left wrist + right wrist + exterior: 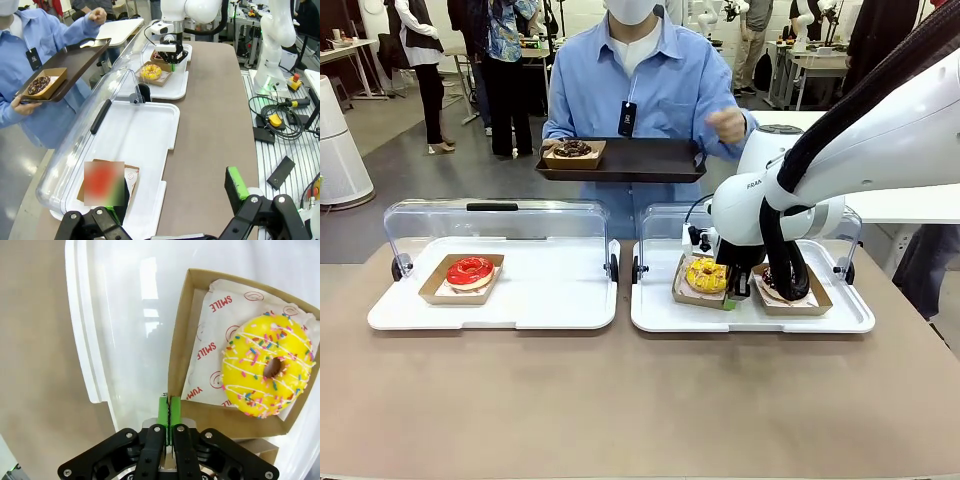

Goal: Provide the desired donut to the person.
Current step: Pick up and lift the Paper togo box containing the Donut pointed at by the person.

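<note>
Right wrist view: the right gripper [170,407] has its green pads pinched together on the rim of a cardboard box [179,340] holding the yellow sprinkled donut [267,367]. The box sits in a white tray [125,330] on the table [640,400]. Across the table, the person [630,90] holds a dark tray [640,160] carrying a boxed chocolate donut [572,148]. The left gripper [175,200] hangs with jaws wide apart and empty, well away from the other tray's red donut [470,270].

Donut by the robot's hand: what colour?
Yellow donut in the gripped box, white drizzle, rainbow sprinkles; right wrist view.
</note>
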`<state>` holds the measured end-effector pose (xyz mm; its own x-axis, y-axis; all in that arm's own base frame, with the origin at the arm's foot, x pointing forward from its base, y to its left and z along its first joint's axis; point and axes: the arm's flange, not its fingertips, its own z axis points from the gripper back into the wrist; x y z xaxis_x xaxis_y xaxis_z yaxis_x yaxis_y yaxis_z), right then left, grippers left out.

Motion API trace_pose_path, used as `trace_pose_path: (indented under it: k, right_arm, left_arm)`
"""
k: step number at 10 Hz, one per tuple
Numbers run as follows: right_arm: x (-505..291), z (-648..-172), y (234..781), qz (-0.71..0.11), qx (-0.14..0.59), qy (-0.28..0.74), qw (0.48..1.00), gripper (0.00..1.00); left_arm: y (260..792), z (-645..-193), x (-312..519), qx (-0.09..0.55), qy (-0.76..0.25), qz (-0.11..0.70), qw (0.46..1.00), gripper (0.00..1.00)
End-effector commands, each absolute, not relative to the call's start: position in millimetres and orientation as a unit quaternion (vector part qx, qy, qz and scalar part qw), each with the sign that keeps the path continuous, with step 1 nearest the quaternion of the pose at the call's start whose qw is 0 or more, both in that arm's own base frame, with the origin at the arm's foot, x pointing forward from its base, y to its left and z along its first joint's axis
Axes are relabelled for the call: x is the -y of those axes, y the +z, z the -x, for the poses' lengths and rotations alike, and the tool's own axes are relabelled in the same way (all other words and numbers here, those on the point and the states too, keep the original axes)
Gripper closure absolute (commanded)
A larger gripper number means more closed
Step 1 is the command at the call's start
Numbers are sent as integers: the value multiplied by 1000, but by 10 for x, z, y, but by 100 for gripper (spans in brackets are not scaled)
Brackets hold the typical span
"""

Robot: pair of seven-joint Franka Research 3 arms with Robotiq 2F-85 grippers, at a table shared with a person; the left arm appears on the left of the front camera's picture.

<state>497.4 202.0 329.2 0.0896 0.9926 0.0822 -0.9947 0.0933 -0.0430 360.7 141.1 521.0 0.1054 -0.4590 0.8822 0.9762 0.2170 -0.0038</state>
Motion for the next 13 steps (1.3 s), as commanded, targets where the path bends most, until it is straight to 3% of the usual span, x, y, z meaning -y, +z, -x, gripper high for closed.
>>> trace_pose_path:
  k: [1,7,13]
  right_arm:
    - [-2008,-5021,3202,-15,45,677,735,100]
    - [-2112,-4944,3303,0,41,693,720,100]
    - [-2676,-4383,4341,35,3,747,664,100]
  left_arm:
    - [5215,-3591,-1416,406,-535,325,665,0]
    - [5215,-3591,-1416,406,-535,325,665,0]
    - [5215,-3591,-1416,406,-535,325,665,0]
